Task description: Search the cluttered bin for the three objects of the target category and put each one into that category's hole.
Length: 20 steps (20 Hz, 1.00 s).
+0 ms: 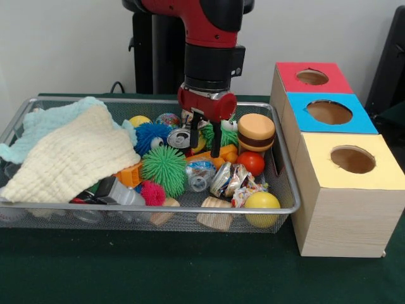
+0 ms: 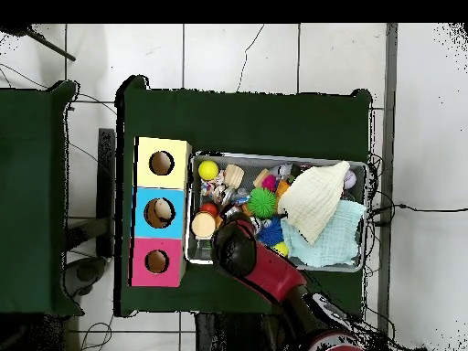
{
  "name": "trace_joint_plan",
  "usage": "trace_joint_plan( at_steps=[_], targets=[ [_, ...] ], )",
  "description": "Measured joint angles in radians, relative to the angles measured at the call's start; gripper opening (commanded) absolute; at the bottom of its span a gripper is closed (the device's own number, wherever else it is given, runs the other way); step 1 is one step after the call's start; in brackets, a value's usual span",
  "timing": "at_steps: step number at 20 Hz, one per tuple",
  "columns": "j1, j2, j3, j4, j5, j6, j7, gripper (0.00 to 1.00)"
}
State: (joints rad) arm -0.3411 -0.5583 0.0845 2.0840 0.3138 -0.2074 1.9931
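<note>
The bin [image 1: 190,209] is a wire mesh basket full of clutter; it also shows in the overhead view [image 2: 302,156]. My gripper [image 1: 205,142] hangs inside it at the back middle. Its black fingers [image 1: 216,142] are apart and hold nothing, low over a silver can [image 1: 180,137] and a small green spiky ball [image 1: 214,132]. Three wooden boxes stand beside the bin, each with a round hole: red top [image 1: 311,77], blue top [image 1: 329,113], yellow top [image 1: 352,159]. In the overhead view my arm [image 2: 236,247] hides the gripper.
A cream cloth [image 1: 69,158] and a light blue cloth [image 1: 44,120] cover the bin's left half. Loose in it are a large green spiky ball [image 1: 164,168], a blue one [image 1: 150,136], a toy burger [image 1: 255,132], a red ball [image 1: 252,163], a yellow ball [image 1: 262,202] and crumpled wrappers [image 1: 231,180].
</note>
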Motion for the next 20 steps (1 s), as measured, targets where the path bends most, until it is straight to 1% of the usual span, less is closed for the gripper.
trace_joint_plan(
  at_steps=[10, 20],
  targets=[
    [-0.013, 0.015, 0.019, 0.000, 0.000, 0.000, 0.010, 1.00],
    [-0.032, 0.031, 0.021, 0.000, 0.000, 0.000, 0.010, 1.00]
  ],
)
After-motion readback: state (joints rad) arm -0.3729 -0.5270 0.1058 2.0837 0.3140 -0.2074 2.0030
